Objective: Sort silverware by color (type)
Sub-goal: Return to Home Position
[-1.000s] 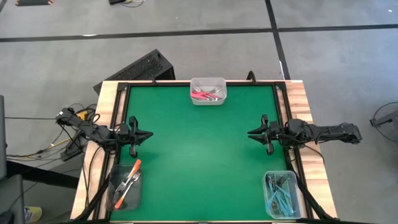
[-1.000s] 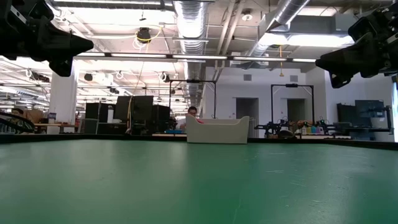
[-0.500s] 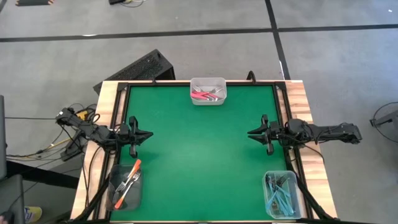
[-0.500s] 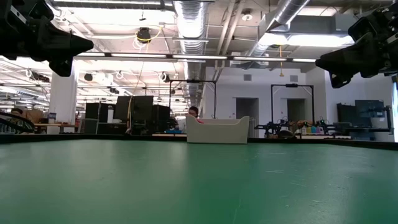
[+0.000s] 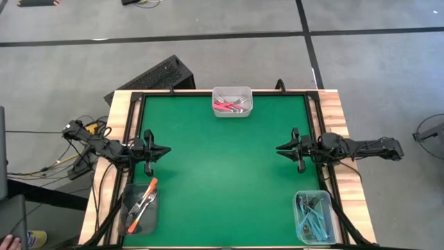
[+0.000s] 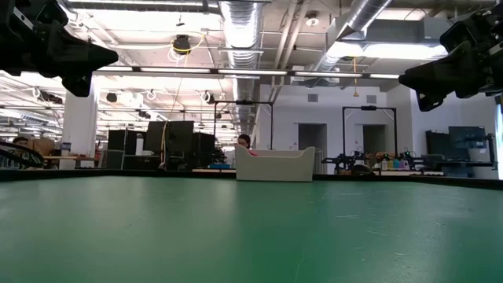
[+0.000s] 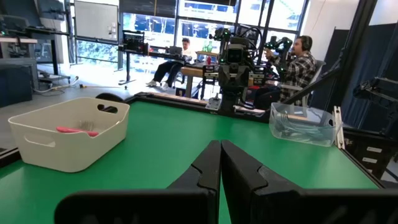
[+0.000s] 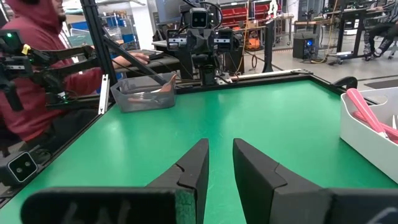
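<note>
The forks lie sorted in three tubs. Pink-red forks (image 5: pixel 227 105) fill the tub at the far edge's middle (image 5: pixel 232 101), also in the left wrist view (image 7: pixel 76 130). Orange forks (image 5: pixel 142 201) lie in the near-left tub (image 8: pixel 144 92), one handle poking over its far rim. Teal-blue forks (image 5: pixel 312 217) lie in the near-right tub (image 7: pixel 303 123). My left gripper (image 5: pixel 166 150) hovers shut at the table's left edge (image 7: pixel 220 144). My right gripper (image 5: pixel 279 148) hovers at the right edge, fingers slightly open (image 8: pixel 221 142). Both point toward the table's middle and hold nothing.
The green mat (image 5: pixel 225 167) lies bare between the grippers, bounded by a black rail and wooden frame (image 5: pixel 118 118). A person in a red hoodie (image 8: pixel 37 68) sits beyond the near side; other people sit in the room behind (image 7: pixel 298 59).
</note>
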